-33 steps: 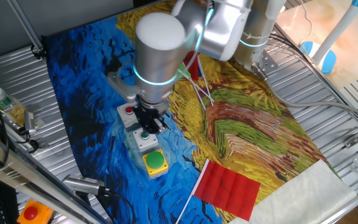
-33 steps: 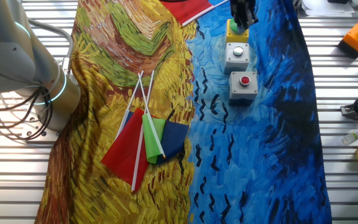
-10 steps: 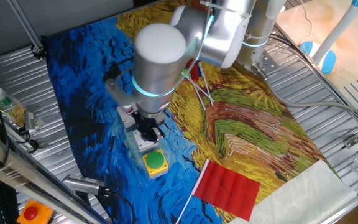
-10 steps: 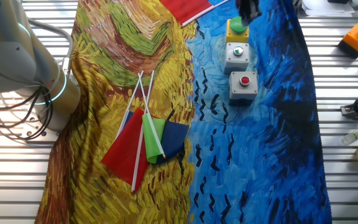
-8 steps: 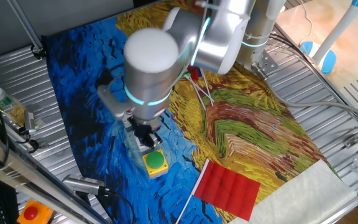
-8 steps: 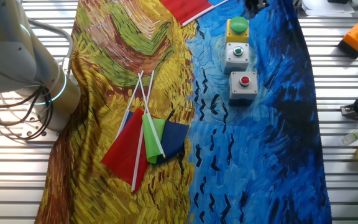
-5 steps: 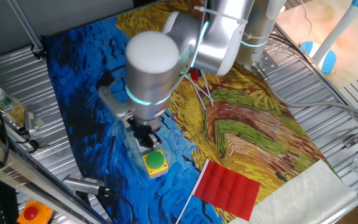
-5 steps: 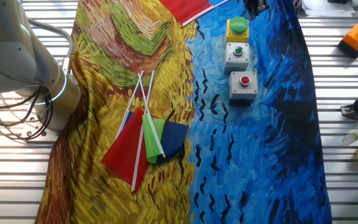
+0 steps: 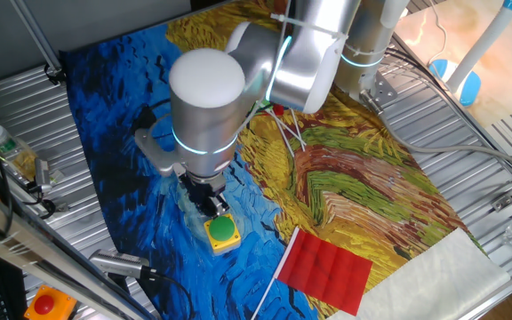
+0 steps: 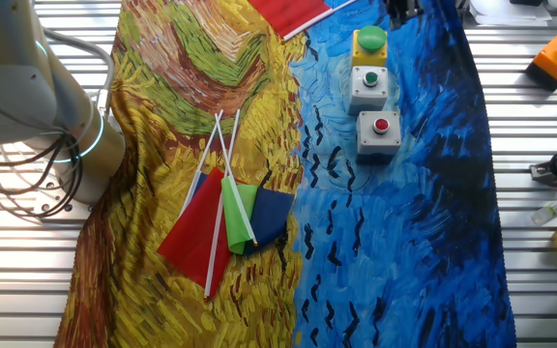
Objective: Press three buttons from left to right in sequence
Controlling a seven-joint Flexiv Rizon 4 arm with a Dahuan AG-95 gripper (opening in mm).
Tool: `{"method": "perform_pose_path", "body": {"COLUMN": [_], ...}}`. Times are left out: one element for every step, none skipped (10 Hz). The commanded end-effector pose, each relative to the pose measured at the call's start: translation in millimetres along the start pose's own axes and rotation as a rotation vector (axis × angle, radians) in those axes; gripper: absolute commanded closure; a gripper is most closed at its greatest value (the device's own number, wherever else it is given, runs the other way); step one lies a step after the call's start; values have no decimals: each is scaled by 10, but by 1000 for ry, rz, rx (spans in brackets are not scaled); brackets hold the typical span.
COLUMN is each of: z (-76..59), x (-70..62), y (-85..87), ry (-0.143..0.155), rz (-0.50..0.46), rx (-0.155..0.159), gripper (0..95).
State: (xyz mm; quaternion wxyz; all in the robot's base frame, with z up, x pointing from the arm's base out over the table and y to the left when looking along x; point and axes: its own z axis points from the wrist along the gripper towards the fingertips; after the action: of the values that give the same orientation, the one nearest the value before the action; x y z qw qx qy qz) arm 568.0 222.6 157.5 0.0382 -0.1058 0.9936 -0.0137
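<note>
The arm (image 9: 238,80) leans over the painted cloth (image 10: 395,242) on the counter, its jaws (spread or pressed together, I cannot tell) just above the yellow box (image 10: 369,43), which ends the row beside the grey green-button box (image 10: 367,85) and grey red-button box (image 10: 380,130).

Silver-grey arm (image 9: 300,62), fat rounded tube segments, a smooth white dome cap (image 9: 206,76) on the wrist joint. Glowing cyan rings circle the joints. Black gripper (image 9: 210,199) underneath. Grey cables coil beside the base (image 10: 27,97).
</note>
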Motion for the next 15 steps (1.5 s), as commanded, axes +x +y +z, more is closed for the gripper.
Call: {"method": "perform_pose_path", "body": {"z": [17, 17, 26, 33, 39, 43, 49, 49, 63, 76, 85, 102, 115, 127, 136], "x": [-32, -32, -38, -47, -52, -57, -64, -64, -82, -97, -108, -132, -149, -166, -184], "y": [9, 9, 14, 21, 24, 28, 33, 33, 47, 59, 68, 87, 102, 116, 131], "ry": [30, 32, 33, 31, 32, 28, 30, 30, 35, 35, 33, 30, 28, 27, 26], "rz": [1, 4, 5, 9, 9, 8, 11, 11, 16, 17, 17, 21, 24, 26, 27], "rx": [3, -3, -6, -12, -16, -20, -22, -22, -20, -19, -18, -16, -16, -17, -16], "gripper": [950, 950, 950, 950, 950, 950, 950, 950, 950, 950, 950, 950, 950, 950, 950]}}
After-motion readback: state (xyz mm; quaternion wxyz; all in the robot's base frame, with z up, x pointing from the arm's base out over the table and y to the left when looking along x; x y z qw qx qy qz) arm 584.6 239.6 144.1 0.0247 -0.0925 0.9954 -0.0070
